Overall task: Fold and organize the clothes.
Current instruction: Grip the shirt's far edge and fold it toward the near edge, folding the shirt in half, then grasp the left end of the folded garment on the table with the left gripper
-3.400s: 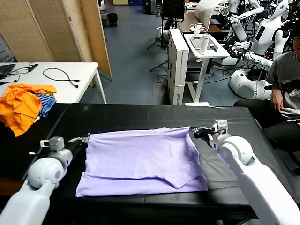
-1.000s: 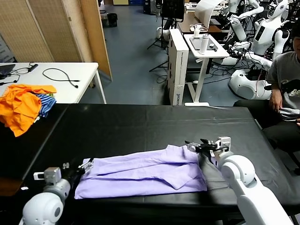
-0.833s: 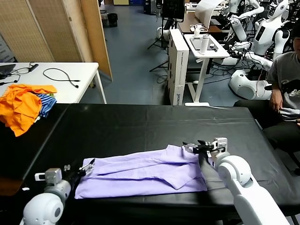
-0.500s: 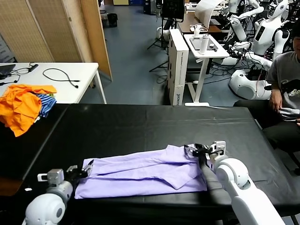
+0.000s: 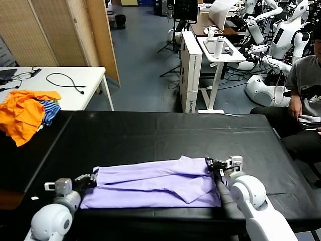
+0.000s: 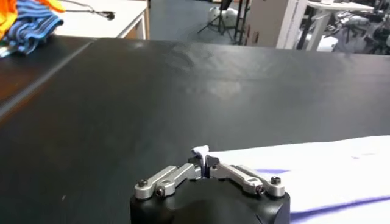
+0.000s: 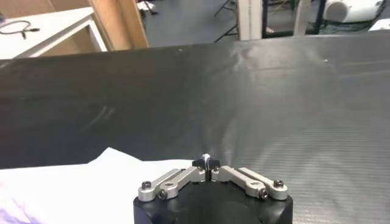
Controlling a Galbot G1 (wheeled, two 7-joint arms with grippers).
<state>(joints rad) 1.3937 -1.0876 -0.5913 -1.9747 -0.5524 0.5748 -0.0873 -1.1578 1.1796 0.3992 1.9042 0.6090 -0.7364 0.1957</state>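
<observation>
The pale lavender T-shirt (image 5: 150, 183) lies folded into a long narrow band along the front of the black table (image 5: 150, 130). My left gripper (image 5: 93, 176) is at the shirt's left end, shut on a corner of the cloth; a tuft of lavender shows between its tips in the left wrist view (image 6: 201, 153), with the shirt (image 6: 317, 167) spreading beside it. My right gripper (image 5: 208, 162) is at the shirt's far right corner, shut, with a sliver of cloth at its tips in the right wrist view (image 7: 207, 159); the shirt (image 7: 91, 179) lies just beside it.
A pile of orange garments (image 5: 22, 113) with a blue-and-white striped cloth (image 5: 48, 111) sits at the table's far left. A white table with a cable (image 5: 65, 80) stands behind. A seated person (image 5: 306, 85) is at the far right, with other robots behind.
The shirt's far edge has been drawn toward the front, turning the spread shirt into a narrow band. In the last second both grippers shifted only slightly, still holding the corners.
</observation>
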